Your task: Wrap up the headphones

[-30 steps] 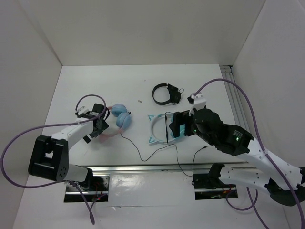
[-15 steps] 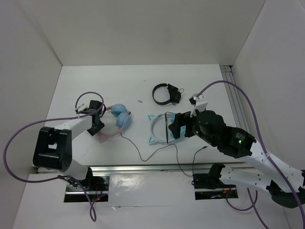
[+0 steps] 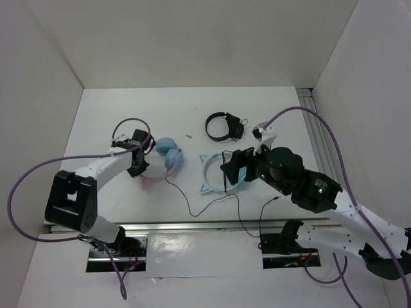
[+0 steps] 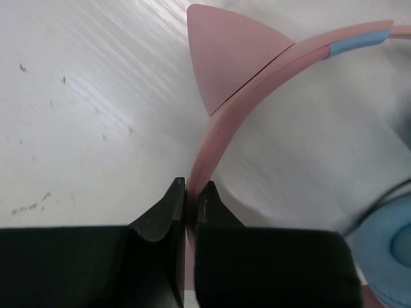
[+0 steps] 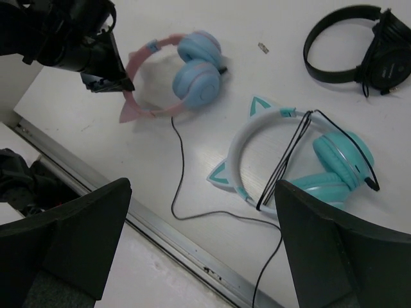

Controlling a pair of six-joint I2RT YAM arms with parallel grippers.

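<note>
The left gripper (image 4: 191, 190) pinches the headphones (image 4: 225, 51) by their pink headband; the right gripper (image 5: 202, 189) hangs wide open above the bench (image 5: 96, 144).

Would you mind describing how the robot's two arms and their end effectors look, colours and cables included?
The left arm and right arm have white links and black joint housings; the right carries small green lights. A purple cable loops along each. The left end effector and right end effector have black, tapering fingers.
</note>
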